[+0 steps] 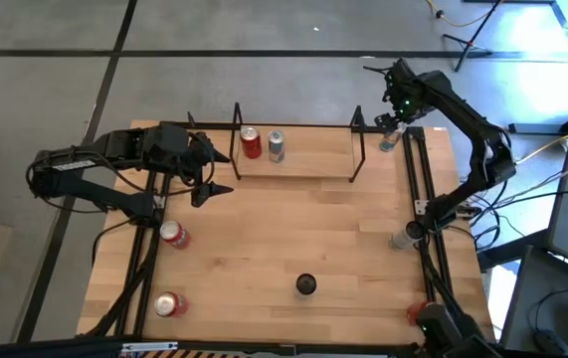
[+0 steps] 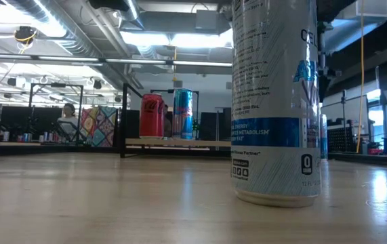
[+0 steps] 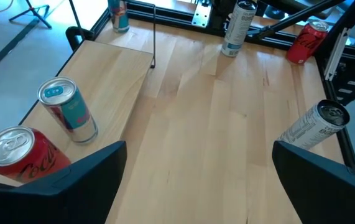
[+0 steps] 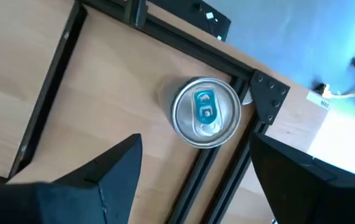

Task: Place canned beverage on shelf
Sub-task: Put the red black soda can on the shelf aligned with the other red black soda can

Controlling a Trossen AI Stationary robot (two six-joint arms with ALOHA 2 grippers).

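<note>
The shelf (image 1: 358, 149), a low black rod rack with a light wood floor, stands at the table's far edge. On its left part stand a red can (image 1: 251, 143) and a blue-and-silver can (image 1: 277, 146); both also show in the low view (image 2: 152, 115) (image 2: 182, 114). A silver can with a blue tab (image 4: 206, 112) stands upright at the table's far right corner (image 1: 390, 141). My right gripper (image 4: 196, 146) is open above it, one finger on either side, touching nothing. My left gripper (image 1: 219, 174) is open and empty just left of the shelf.
Two red cans (image 1: 174, 235) (image 1: 169, 303) stand at the left. A white can (image 2: 274, 102) stands at the near centre (image 1: 306, 285). A silver can (image 1: 403, 237) stands by the right rail. Black frame rails (image 1: 425, 199) run along both sides.
</note>
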